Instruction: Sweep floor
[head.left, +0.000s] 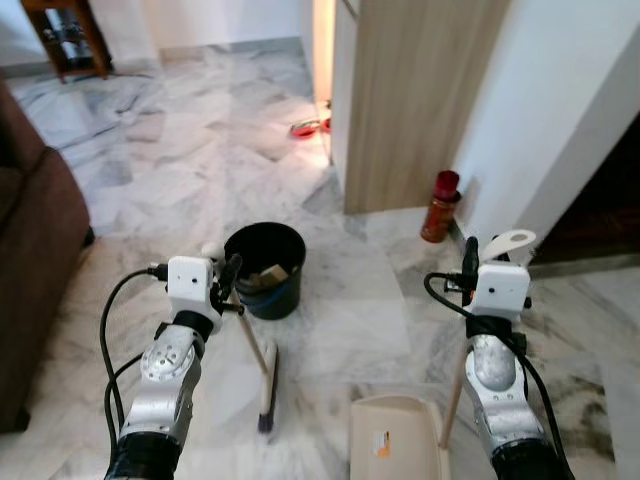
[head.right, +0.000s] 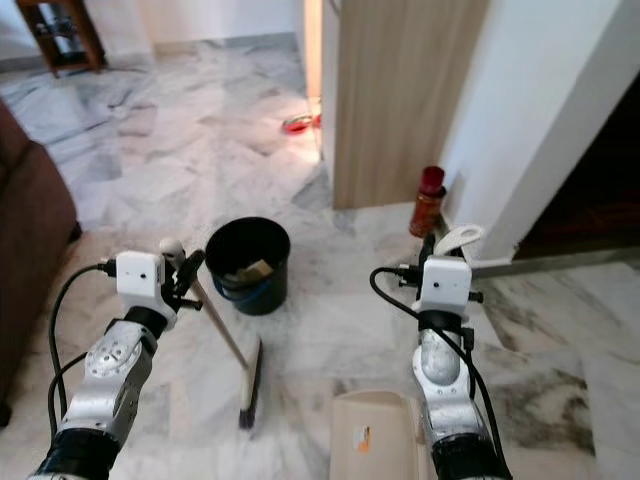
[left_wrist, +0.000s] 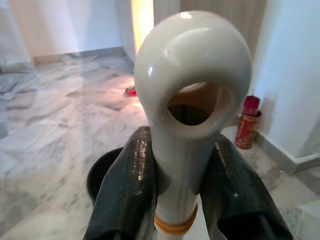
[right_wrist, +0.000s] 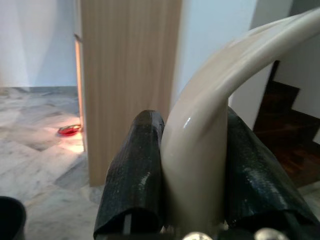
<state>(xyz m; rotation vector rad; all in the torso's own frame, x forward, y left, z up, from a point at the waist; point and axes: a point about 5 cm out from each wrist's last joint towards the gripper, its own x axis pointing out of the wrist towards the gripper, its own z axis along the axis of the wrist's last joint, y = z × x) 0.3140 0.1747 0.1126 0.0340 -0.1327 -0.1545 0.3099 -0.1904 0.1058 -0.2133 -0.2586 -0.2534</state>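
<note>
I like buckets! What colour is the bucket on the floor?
The bucket is black, with a blue band near its base; the left eye view shows it best.

No legible text anywhere. Dustpan (head.left: 398, 440) carries a small orange-and-white sticker, print too small to read. Red canister (head.left: 440, 207) by the wall: label markings blurred, unreadable.

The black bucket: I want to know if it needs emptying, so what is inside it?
Inside the black bucket, a few tan, crumpled scraps can be seen. Its near wall hides the bottom, so how full it is cannot be judged. The broom stands just in front of it.
</note>
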